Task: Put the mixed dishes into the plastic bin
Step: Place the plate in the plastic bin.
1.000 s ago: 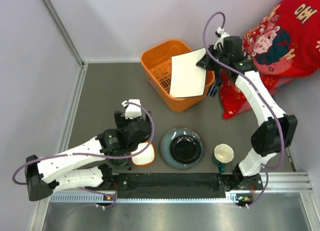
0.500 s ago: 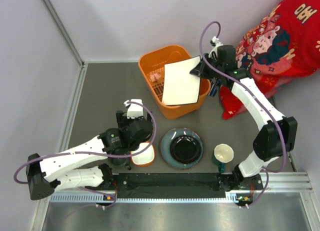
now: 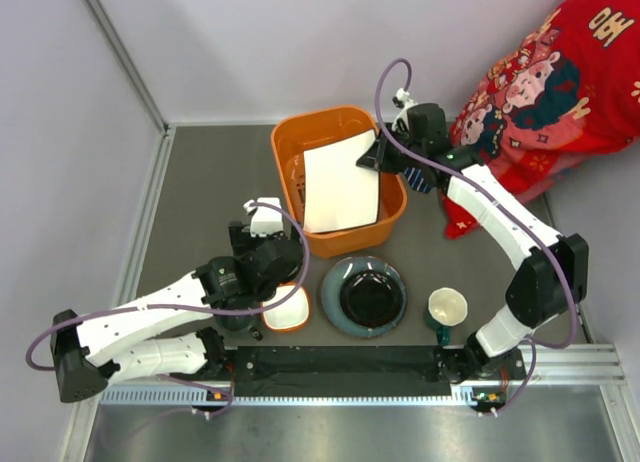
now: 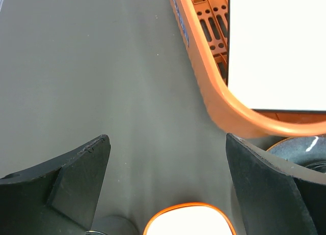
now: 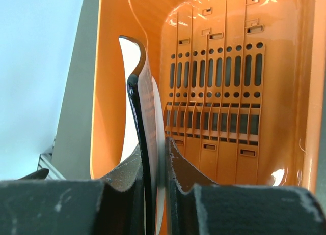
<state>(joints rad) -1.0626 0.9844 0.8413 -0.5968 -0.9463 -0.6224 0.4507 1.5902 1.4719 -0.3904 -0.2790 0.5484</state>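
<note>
Over the bin (image 3: 345, 239), the right hand (image 5: 154, 148) is pinched narrow on one edge of the white plate (image 3: 340, 187). It holds the plate tilted, most of it inside the bin's walls, above the slotted floor. Whether the plate touches the bin cannot be told. The left hand (image 4: 167, 141) stands wide open and holds nothing, high over the grey counter (image 3: 200, 182), with the bowl (image 3: 286, 308) just below its fingers. Near the bin's front wall lies the round plate (image 3: 364, 297), just beside the bowl. The mug (image 3: 447, 307) stands apart to the right. A red patterned cloth (image 3: 560, 82) lies at the far right corner.
</note>
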